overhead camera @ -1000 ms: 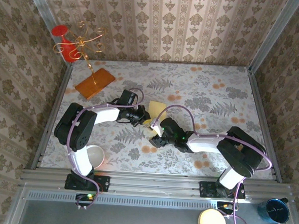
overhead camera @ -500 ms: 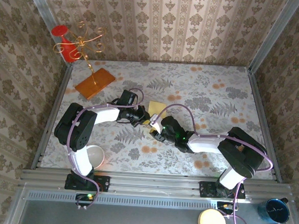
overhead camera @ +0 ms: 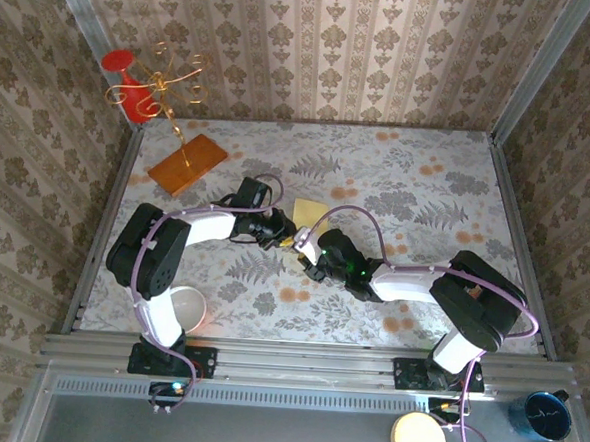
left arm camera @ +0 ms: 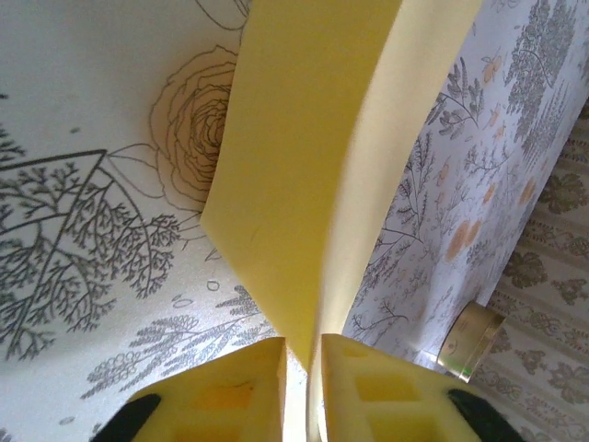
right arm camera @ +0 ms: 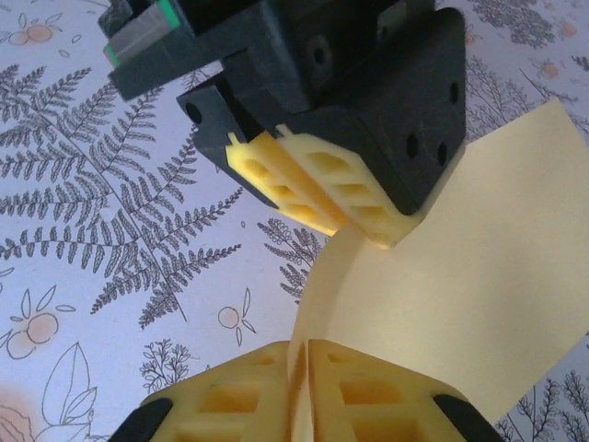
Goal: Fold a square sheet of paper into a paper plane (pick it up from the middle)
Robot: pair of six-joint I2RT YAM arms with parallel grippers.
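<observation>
floral-patterned table [overhead camera: 427,189] inside papered walls. near its middle the pale-yellow sheet of paper [right arm camera: 479,276] curves up off the surface; the left gripper [left arm camera: 302,354] pinches one edge, the right gripper [right arm camera: 306,354] is clenched on another.

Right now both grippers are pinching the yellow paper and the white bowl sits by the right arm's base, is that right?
Not quite: the white bowl sits by the left arm's base, as the top external view shows. The left gripper and right gripper do both pinch the yellow paper.
</observation>
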